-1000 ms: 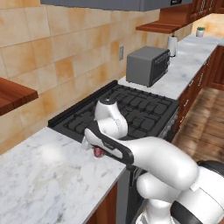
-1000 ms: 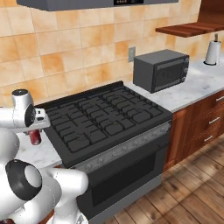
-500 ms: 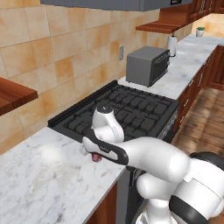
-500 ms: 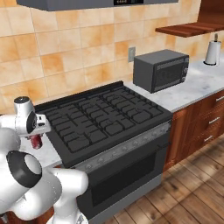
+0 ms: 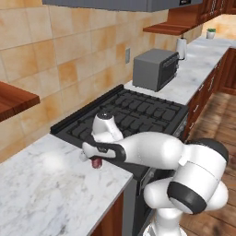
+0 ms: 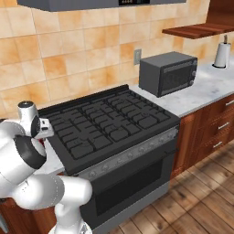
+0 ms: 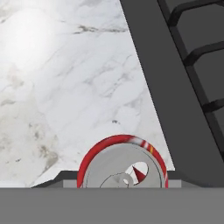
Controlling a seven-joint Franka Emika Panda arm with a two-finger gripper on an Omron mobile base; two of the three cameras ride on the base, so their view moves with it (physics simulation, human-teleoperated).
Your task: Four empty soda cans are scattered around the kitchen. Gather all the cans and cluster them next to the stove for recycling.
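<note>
Red soda can [image 7: 123,162] clamped by downward-pointing gripper [image 5: 96,159] beside stove [image 5: 138,110].

a home kitchen: a black gas stove [image 6: 109,130] set into reddish wood cabinets [image 6: 208,132], white marble bench [image 5: 50,193], tan tiled wall [image 6: 68,45], a grey toaster oven [image 6: 168,73], plank floor [image 6: 201,205].

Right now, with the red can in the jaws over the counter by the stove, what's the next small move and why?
Probably lower it straight down, then open. The gripper is shut on the red can, which hangs over bare marble counter just beside the stove edge, so this spot already seems to suit the cluster.
</note>
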